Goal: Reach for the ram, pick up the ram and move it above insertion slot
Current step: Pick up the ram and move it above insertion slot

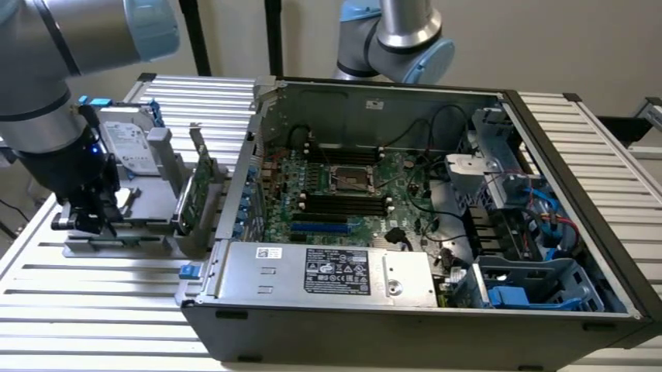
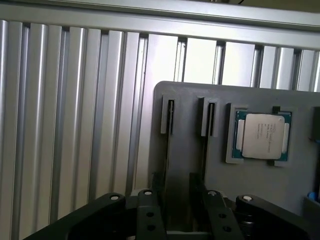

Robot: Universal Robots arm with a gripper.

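My gripper (image 1: 88,219) hangs low over a grey holder block (image 1: 139,232) at the exterior view's left, outside the computer case. In the wrist view the gripper (image 2: 177,192) is open, its two dark fingers (image 2: 158,197) apart with bare grey holder plate (image 2: 185,155) between them. Two narrow slots (image 2: 170,117) in that plate each hold a thin dark strip running toward the fingers. No green face shows on them, so I cannot tell whether either strip is the ram seen edge-on. The black memory slots (image 1: 342,203) lie on the motherboard inside the case.
A silver hard drive (image 1: 126,143) and a green expansion card (image 1: 201,182) stand upright in the holder. A processor chip (image 2: 262,135) lies in a pocket beside the slots. The open case (image 1: 414,232) sits on a ribbed metal table (image 1: 93,310), with a second arm (image 1: 398,39) behind it.
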